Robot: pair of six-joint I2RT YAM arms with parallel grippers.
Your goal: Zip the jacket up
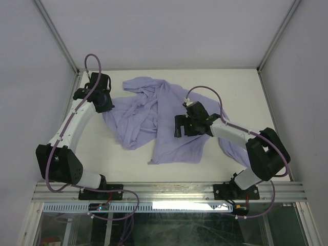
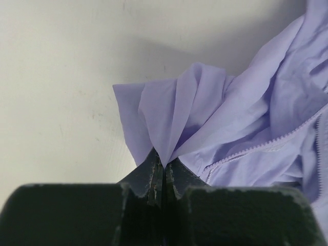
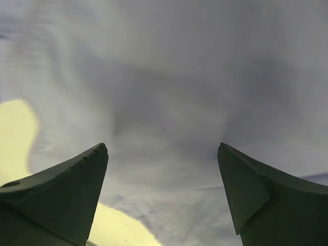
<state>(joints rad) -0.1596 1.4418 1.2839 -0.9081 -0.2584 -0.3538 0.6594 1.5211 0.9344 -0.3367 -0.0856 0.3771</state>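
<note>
The lavender jacket lies crumpled in the middle of the white table, one sleeve running to the right under the right arm. My left gripper is at the jacket's left edge, shut on a fold of the fabric; the zipper teeth run to the right of the pinch. My right gripper hovers over the jacket's middle panel with its jaws wide open and empty. In the right wrist view only blurred lavender cloth fills the space between the fingers.
The white table is ringed by pale enclosure walls and a metal rail at the near edge. Bare table shows left of the pinched fold and at the lower left of the right wrist view.
</note>
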